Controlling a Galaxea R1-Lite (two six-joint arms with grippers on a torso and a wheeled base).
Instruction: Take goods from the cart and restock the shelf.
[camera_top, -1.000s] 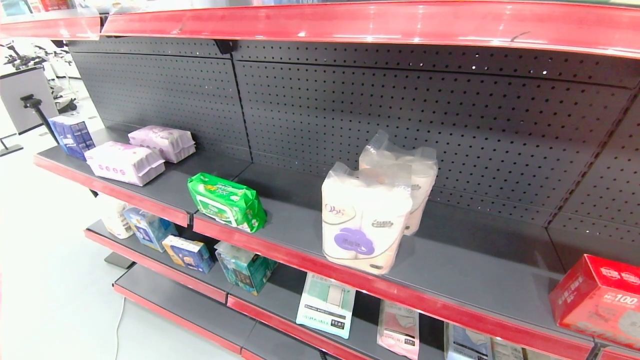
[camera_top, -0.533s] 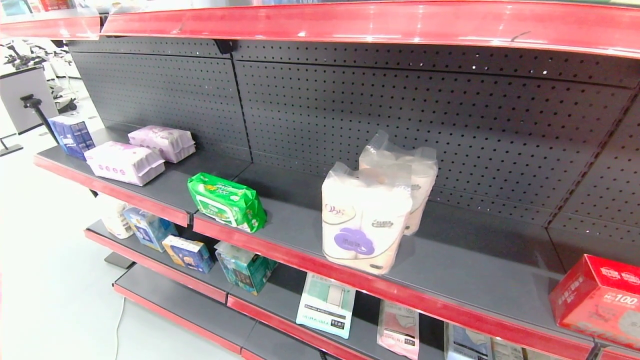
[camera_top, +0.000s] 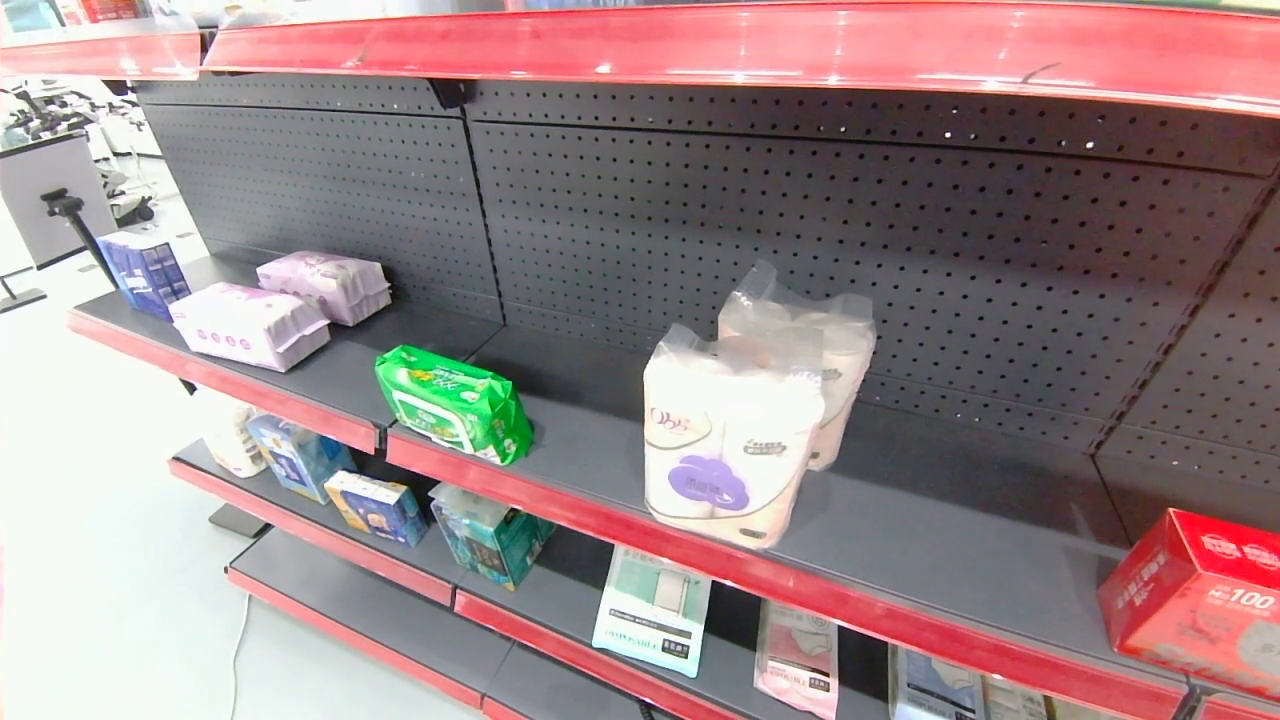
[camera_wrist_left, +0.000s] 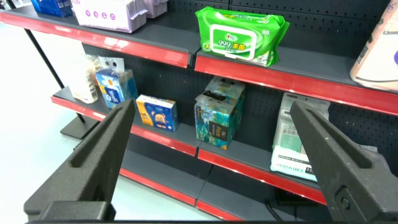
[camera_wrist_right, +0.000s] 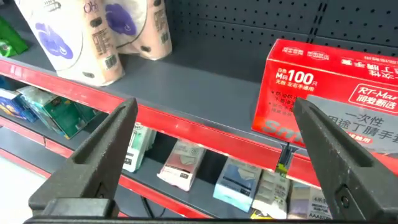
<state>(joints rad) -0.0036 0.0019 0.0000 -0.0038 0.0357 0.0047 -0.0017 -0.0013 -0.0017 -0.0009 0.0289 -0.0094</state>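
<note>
Both arms are before the shelf (camera_top: 600, 460) with nothing in hand: the left pincer (camera_wrist_left: 211, 106) is spread wide and empty, facing the green wipes pack (camera_wrist_left: 241, 34), and the right pincer (camera_wrist_right: 214, 102) is likewise splayed and empty, facing the shelf between the toilet roll packs (camera_wrist_right: 93, 37) and the red box (camera_wrist_right: 336, 87). That level carries only a thin scatter of goods with long bare gaps. By my reckoning most of the restocking is left, and the next item is yet to be fetched from the cart.

1. I see my left gripper (camera_wrist_left: 212, 106) with its two dark fingers (camera_wrist_left: 93, 163) spread wide apart.
2. My right gripper (camera_wrist_right: 214, 103) is the same: both dark fingers (camera_wrist_right: 339, 163) spread wide apart, level with each other.
</note>
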